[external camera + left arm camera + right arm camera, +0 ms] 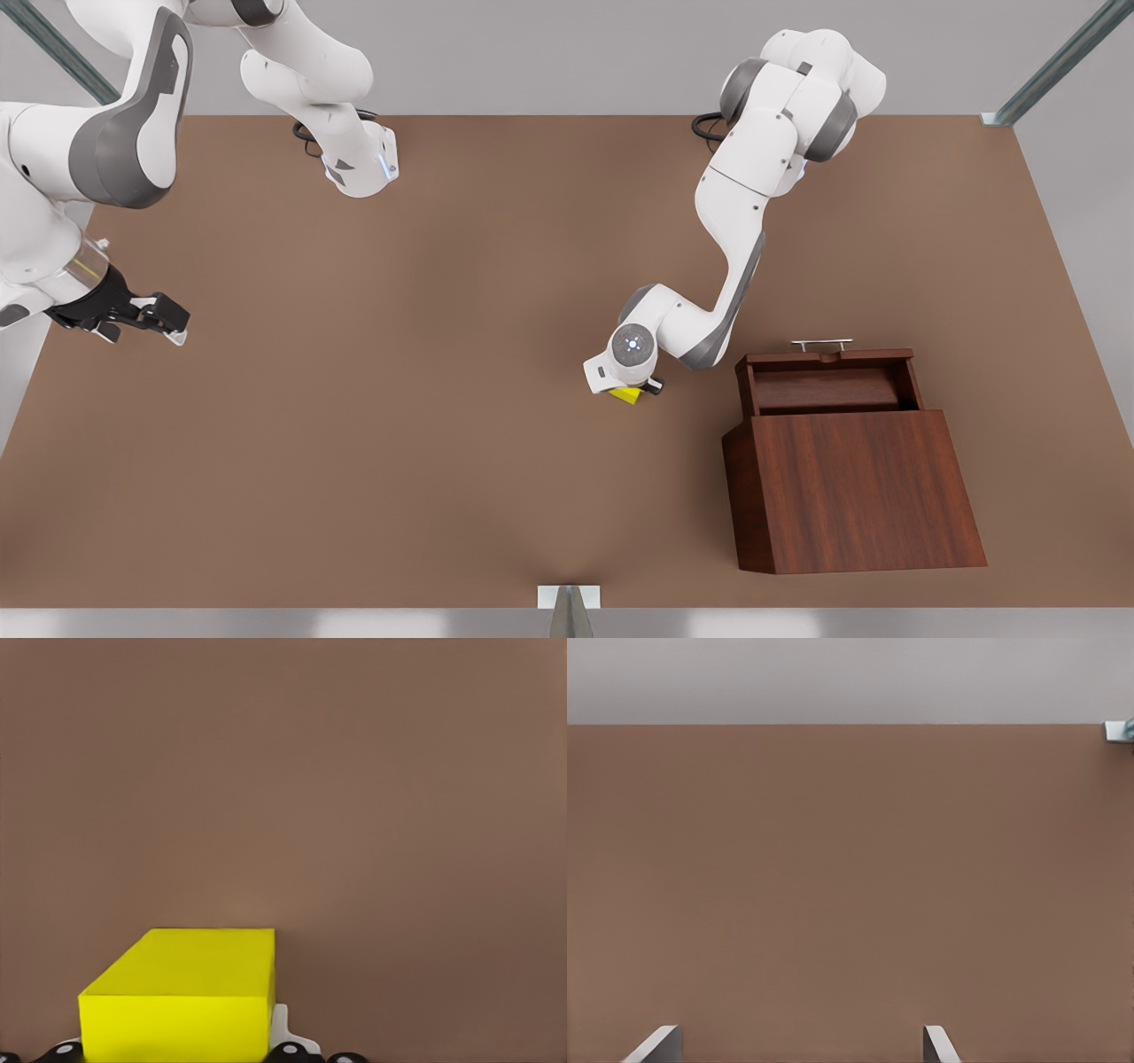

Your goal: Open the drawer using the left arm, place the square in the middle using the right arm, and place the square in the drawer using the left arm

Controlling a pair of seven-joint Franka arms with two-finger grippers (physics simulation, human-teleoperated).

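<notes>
The yellow square (pixel 627 395) (pixel 177 997) is at the middle of the brown table, under my left gripper (pixel 631 388). The left gripper's jaws stand on either side of the square, and a white finger pad (pixel 282 1028) touches its side, so the gripper is shut on the square. The drawer (pixel 833 383) is pulled out of the wooden cabinet (pixel 855 487), with nothing in it and its silver handle (pixel 821 343) on the far side. My right gripper (pixel 173 323) (pixel 799 1047) waits open over the table at the front view's left, with nothing between its fingers.
The table's edges (pixel 567 608) run along the bottom and sides of the front view. Metal frame posts (pixel 567 611) stand at the near edge and the far corners. Bare tabletop (pixel 399 399) lies between the two grippers.
</notes>
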